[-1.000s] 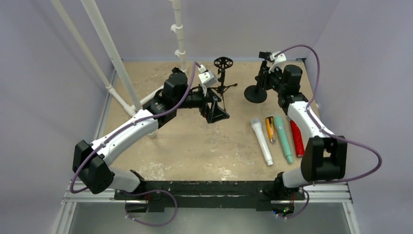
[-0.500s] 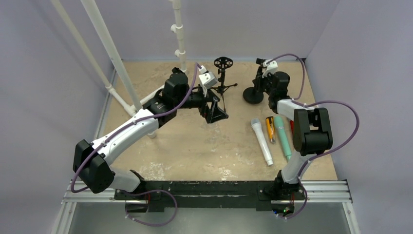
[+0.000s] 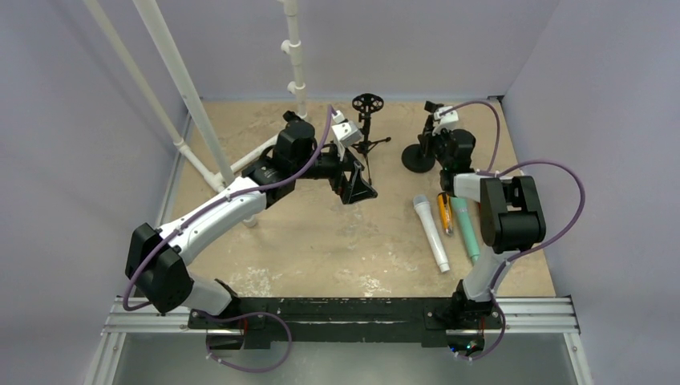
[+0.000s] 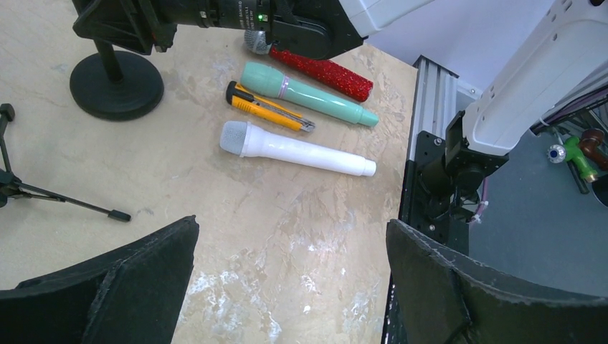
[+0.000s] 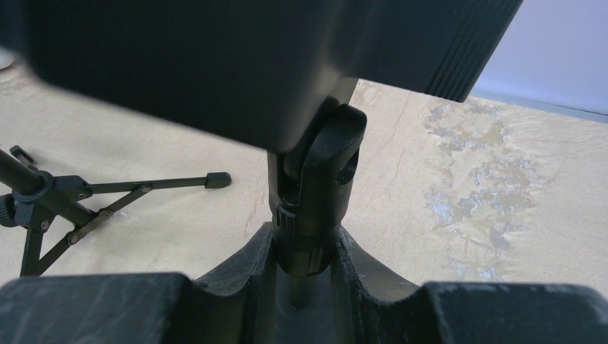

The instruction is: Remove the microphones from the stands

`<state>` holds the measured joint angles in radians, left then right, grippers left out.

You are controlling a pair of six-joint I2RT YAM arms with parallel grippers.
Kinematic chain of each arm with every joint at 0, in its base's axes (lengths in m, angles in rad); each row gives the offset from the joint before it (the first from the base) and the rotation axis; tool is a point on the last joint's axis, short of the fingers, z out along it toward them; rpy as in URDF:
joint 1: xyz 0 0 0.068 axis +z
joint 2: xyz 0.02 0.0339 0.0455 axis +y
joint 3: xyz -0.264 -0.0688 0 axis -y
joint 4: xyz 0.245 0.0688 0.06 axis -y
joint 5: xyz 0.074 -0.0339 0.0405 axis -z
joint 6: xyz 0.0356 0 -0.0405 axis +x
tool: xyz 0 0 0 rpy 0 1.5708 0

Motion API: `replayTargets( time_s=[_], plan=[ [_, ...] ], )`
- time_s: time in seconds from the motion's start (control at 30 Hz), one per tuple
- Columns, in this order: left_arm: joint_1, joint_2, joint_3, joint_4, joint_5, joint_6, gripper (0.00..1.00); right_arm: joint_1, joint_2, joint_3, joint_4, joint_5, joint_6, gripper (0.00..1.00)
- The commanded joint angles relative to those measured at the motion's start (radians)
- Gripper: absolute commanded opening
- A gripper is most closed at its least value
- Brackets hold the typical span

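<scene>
Nearest, towards the right edge of the worktop [image 4: 236, 215], four things lie side by side: a white microphone [image 4: 294, 149], an orange-and-black knife [image 4: 269, 107], a green microphone [image 4: 308, 94] and a red microphone [image 4: 323, 69] with a glittery body. The microphones are slim, round sticks that would roll easily. The right arm [image 3: 513, 216] is folded directly above them, so a low swing of its elbow could, I judge, sweep them aside.

Towards the middle, the left hand [image 4: 290, 229] hangs released, its thick padded fingers [image 4: 115, 287] spread wide with nothing between them. It is close to the tripod but holds neither stand, so nothing braces either base.

Further back stands a thin black tripod [image 3: 369, 144], light-looking, with its metal legs splayed. To its right, towards the far right corner, is the stand [image 4: 107, 61], a thin post on a flat, round, matte black base [image 4: 118, 89]. The right hand [image 5: 307, 247] is clenched on the stand's neck just under the swivel joint [image 5: 333, 154], not on the microphone [image 5: 215, 64]. I take the broad black body sitting over that joint to be the stand's own holder, though it is too close and blurred to be sure. Pulling from this grip would likely lift or tip the whole stand rather than free the microphone. A snug holder would make that worse, and a toppling post could strike the tripod beside it.
</scene>
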<state>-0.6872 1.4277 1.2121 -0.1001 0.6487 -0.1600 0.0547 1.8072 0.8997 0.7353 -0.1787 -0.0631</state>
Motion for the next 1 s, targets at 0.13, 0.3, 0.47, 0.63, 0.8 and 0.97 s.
replayTargets(
  time_s=[0.13, 0.3, 0.47, 0.63, 0.8, 0.97],
  plan=[
    [0.007, 0.009, 0.010, 0.012, 0.021, 0.022, 1.00, 0.005, 0.040, 0.048, 0.100, 0.019, 0.032, 0.06],
    [0.006, 0.021, 0.016, 0.013, 0.022, 0.016, 1.00, 0.006, 0.061, 0.061, 0.095, 0.015, 0.036, 0.08],
    [0.006, 0.022, 0.018, 0.009, 0.024, 0.016, 1.00, 0.006, 0.063, 0.064, 0.076, 0.003, 0.036, 0.21],
    [0.006, 0.011, 0.013, 0.008, 0.024, 0.021, 1.00, 0.005, 0.045, 0.064, 0.029, -0.001, 0.034, 0.42],
    [0.007, -0.002, 0.001, 0.017, 0.023, 0.022, 1.00, 0.005, 0.011, 0.051, -0.013, -0.004, 0.027, 0.65],
    [0.006, -0.013, 0.007, 0.013, 0.014, 0.019, 1.00, 0.007, -0.043, 0.026, -0.056, -0.005, 0.042, 0.81]
  ],
)
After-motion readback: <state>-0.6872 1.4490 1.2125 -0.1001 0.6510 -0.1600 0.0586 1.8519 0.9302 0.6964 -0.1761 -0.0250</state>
